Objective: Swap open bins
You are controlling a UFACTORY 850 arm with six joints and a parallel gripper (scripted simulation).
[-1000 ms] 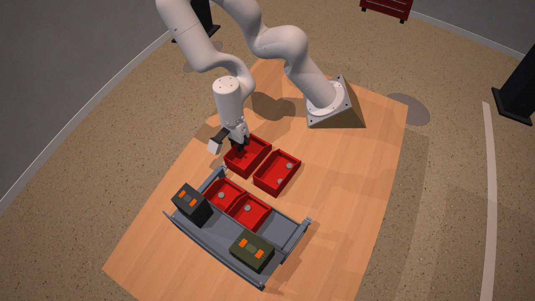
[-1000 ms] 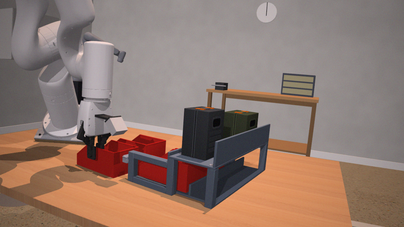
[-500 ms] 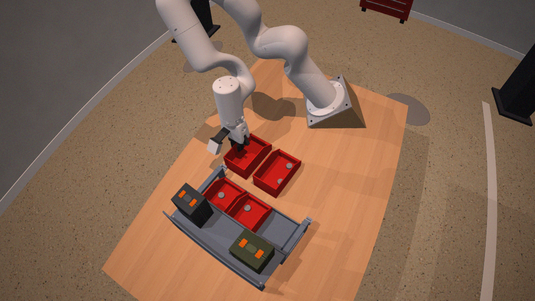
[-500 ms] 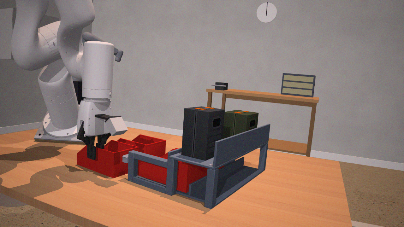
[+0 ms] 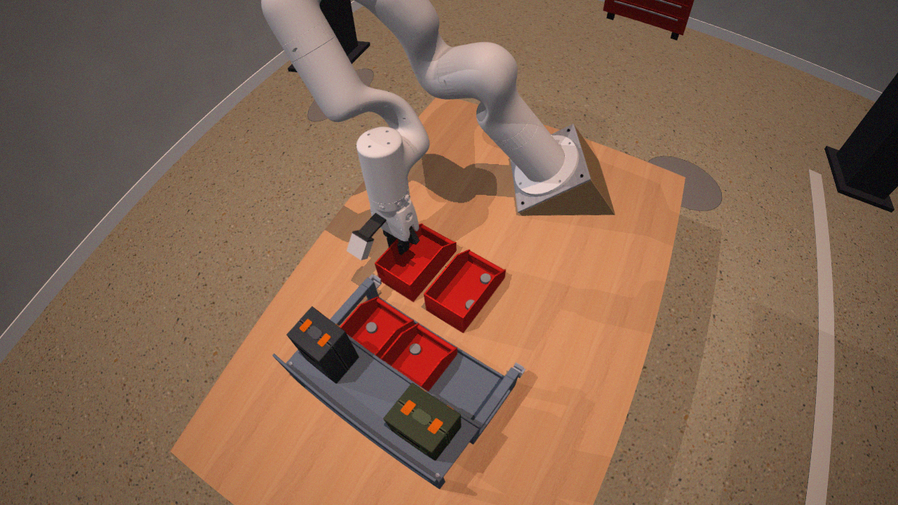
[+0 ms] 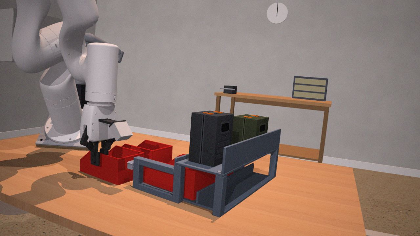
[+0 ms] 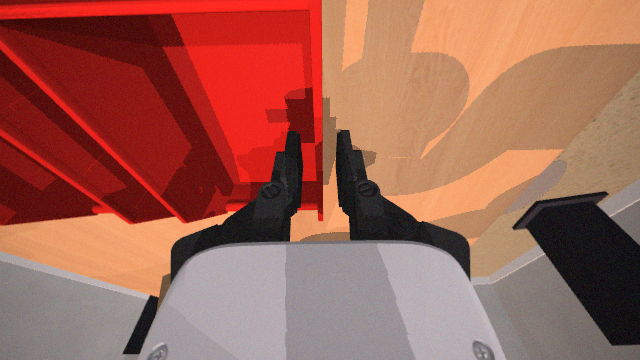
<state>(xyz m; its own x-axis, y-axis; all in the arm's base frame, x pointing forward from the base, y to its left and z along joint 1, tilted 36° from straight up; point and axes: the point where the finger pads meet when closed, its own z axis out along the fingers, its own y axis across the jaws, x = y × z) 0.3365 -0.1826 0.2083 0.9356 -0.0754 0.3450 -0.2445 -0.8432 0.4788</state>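
The empty red bin (image 5: 411, 266) (image 6: 114, 171) (image 7: 240, 75) stands on its base on the table top (image 5: 596, 282) (image 6: 293, 190) (image 7: 425, 75), in front of the shelf's left end. My gripper (image 5: 401, 241) (image 6: 98, 155) (image 7: 318, 148) is open; its two fingers straddle the bin's thin end wall without pressing on it. A second red bin (image 5: 461, 285) (image 6: 157, 148) holding two grey parts stands on the table just beside the empty one. The grey shelf (image 5: 370, 389) (image 6: 249, 146) has a bare place (image 5: 467, 379) at its right end.
Two red bins (image 5: 386, 317) (image 5: 426, 360) with grey parts sit in the shelf's left and middle places. A black case (image 5: 321, 342) (image 6: 210, 137) and a green case (image 5: 421, 419) (image 6: 251, 126) stand on the shelf's top board. The arm's base is at the table's far side.
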